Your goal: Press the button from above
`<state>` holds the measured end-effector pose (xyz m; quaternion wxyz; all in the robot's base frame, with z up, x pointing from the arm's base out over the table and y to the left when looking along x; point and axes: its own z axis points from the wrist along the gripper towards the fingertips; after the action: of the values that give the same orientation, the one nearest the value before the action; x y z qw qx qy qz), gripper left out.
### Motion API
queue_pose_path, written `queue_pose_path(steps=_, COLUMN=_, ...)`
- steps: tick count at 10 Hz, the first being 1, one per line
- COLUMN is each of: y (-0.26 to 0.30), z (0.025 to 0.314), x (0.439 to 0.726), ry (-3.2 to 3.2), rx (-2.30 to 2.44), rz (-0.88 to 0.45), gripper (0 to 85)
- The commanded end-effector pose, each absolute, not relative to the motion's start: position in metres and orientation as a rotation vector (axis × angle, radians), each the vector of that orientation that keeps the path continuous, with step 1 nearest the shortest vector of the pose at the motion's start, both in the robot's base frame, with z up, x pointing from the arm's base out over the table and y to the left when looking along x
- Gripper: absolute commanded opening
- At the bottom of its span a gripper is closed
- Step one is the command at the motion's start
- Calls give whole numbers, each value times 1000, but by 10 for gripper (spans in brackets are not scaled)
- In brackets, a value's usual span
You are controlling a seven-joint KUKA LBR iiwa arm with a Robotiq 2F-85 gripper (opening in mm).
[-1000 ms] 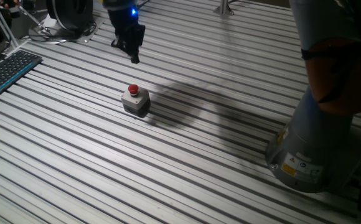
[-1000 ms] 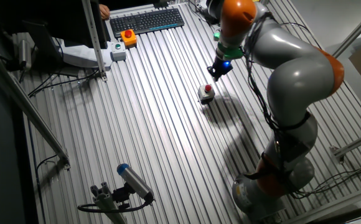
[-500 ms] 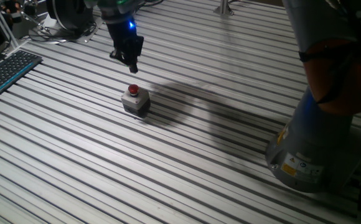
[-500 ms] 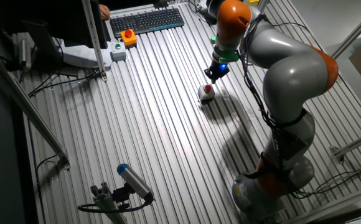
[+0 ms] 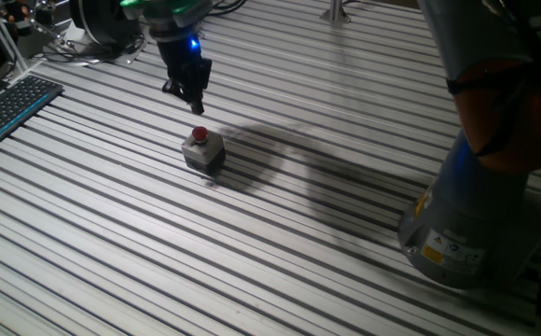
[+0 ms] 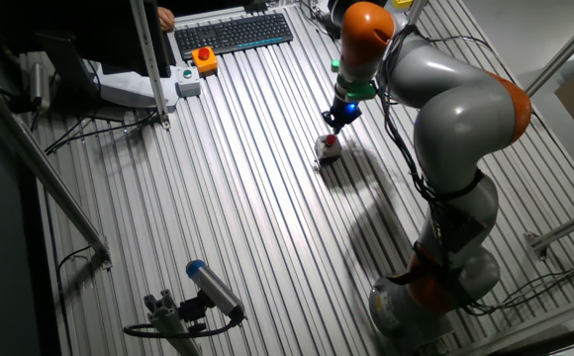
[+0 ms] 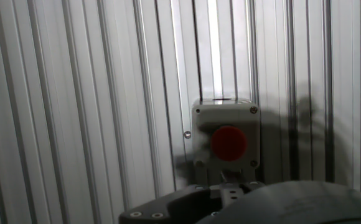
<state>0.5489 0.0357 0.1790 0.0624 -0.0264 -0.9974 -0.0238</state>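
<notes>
Sitting on the slatted table (image 5: 280,243), the button (image 5: 199,135) looks rigid: a hard red dome on a small, likely light box (it could skid). It wants a straight push on the crown. The gripper (image 5: 196,103) hovers just above; it is closed.

**Slotted aluminium table and the items resting on it**

The table (image 5: 280,233) is built of parallel ribbed metal profiles. The button (image 5: 202,149), a red dome on a light-grey square box, stands directly on the ribs near mid-table. A black keyboard (image 6: 233,33) lies at one end, just beside an orange box (image 6: 204,60). The robot base (image 5: 471,224) stands at the opposite side, well apart from the button.
</notes>
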Motion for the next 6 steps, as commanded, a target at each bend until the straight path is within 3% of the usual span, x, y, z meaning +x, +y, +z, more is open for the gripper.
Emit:
queue_pose_path(steps=1, y=37, z=179, x=549, ry=-3009, rx=-80, rz=-70, gripper=0)
queue_pose_path(steps=6, y=36, z=178, x=548, ry=-2979, rx=-154, rz=-151, gripper=0)
